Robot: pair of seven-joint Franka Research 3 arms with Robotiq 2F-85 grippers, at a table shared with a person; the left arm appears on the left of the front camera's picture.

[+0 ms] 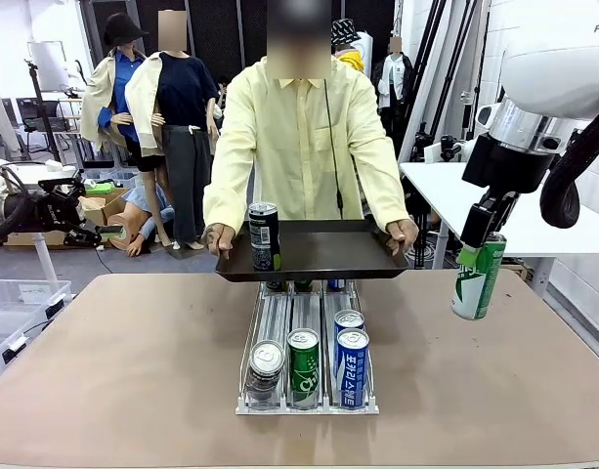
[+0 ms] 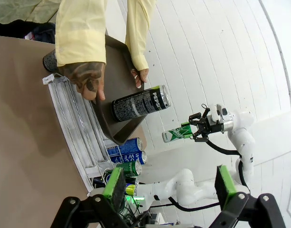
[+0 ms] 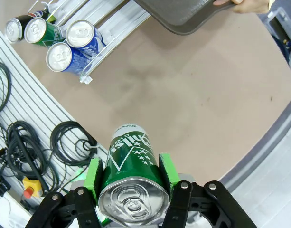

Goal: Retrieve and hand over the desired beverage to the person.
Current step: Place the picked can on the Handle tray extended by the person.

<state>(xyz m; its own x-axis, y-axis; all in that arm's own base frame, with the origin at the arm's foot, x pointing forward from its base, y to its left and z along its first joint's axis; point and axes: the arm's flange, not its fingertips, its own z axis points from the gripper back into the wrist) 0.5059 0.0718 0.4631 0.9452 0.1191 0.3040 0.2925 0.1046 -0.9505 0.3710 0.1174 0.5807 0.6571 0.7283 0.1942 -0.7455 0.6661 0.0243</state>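
The right hand (image 1: 478, 256) clamps a green can (image 1: 478, 277) by its top, hanging over the desk (image 1: 133, 371) right of the rack (image 1: 309, 354). Best carried upright to bare tray (image 1: 323, 252), beside the black can (image 1: 264, 235), released once seated. Slick aluminium cylinder, smooth rim; tray matte, lipped. The left hand (image 2: 169, 183) gapes empty. The person (image 1: 299, 147) holds the tray.

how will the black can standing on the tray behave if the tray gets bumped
The black can is tall and narrow, standing upright near the left edge of the tray, so it would probably tip easily. Its round body would likely roll afterwards, and the low rim may not stop it.
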